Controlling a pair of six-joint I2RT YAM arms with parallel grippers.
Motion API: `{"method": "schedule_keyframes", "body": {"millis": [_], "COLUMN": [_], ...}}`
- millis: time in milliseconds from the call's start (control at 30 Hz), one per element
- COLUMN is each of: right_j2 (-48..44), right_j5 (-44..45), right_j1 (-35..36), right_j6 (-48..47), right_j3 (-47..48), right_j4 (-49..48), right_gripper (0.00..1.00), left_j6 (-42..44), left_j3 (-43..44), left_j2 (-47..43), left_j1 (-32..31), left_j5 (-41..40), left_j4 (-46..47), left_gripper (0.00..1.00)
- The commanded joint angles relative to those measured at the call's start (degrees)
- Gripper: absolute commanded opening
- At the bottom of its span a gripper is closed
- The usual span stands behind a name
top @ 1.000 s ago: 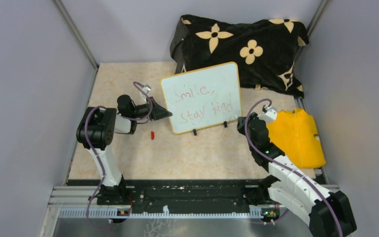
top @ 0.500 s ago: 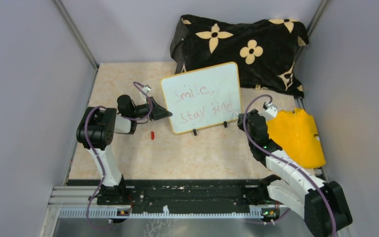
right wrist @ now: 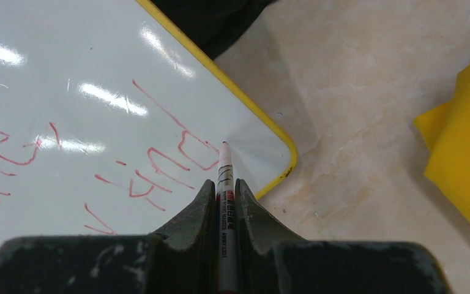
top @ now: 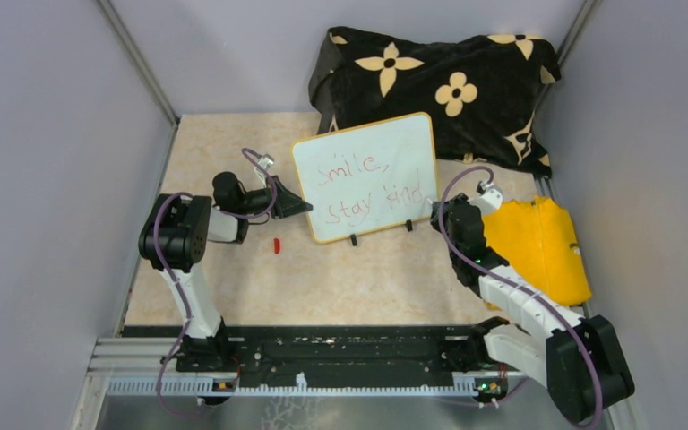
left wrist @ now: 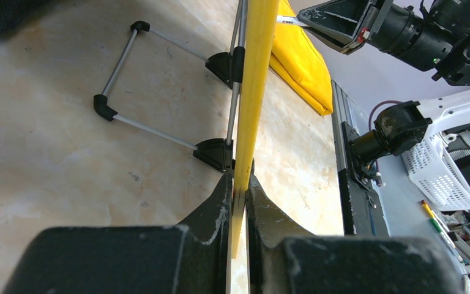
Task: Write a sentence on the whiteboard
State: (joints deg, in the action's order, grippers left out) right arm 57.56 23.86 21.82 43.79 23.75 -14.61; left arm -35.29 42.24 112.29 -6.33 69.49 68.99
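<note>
The whiteboard [top: 367,176] stands upright on two black clip feet, white with a yellow frame. The sentence [top: 367,190] in red reads "Smile, stay kind" in two lines; part of it shows in the right wrist view [right wrist: 153,165]. My left gripper [top: 300,208] is shut on the board's left edge, seen as a yellow strip [left wrist: 254,92] between its fingers. My right gripper [top: 437,213] is shut on a white marker [right wrist: 225,184], whose tip sits at or just off the board's lower right corner, past the last letter.
A black flower-patterned cloth [top: 439,85] lies behind the board. A yellow cloth [top: 537,251] lies at the right beside my right arm. A small red cap [top: 277,245] lies on the table left of the board. Grey walls close in both sides.
My right arm has shifted a little, its wrist moving slightly up and left by the board's right edge. The left arm and the board have not moved.
</note>
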Motion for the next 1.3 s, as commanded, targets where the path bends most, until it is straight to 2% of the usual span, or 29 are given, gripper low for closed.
{"method": "schedule_keyframes", "body": {"millis": [0, 533, 1100, 1267], "right_j2": [1.1, 3.3, 1.0, 0.6], "right_j5": [-0.1, -1.0, -0.6, -0.8], "right_j1": [-0.8, -1.3, -1.3, -1.3], "right_j6": [0.5, 0.8, 0.4, 0.3], "right_j3": [2.7, 1.3, 0.2, 0.4], "right_j4": [-3.8, -4.7, -2.7, -2.0], "right_gripper": [0.00, 0.00, 0.00, 0.00], "left_j6": [0.1, 0.1, -0.3, -0.6], "left_j3": [0.0, 0.0, -0.1, -0.1], "left_j2": [1.9, 2.0, 1.9, 1.9], "left_j1": [-0.2, -0.2, -0.2, -0.2], "left_j5": [-2.5, -2.6, -2.7, -2.8], "left_j4": [-4.9, -5.0, -4.8, -4.7], "left_gripper": [0.06, 0.06, 0.06, 0.09]}}
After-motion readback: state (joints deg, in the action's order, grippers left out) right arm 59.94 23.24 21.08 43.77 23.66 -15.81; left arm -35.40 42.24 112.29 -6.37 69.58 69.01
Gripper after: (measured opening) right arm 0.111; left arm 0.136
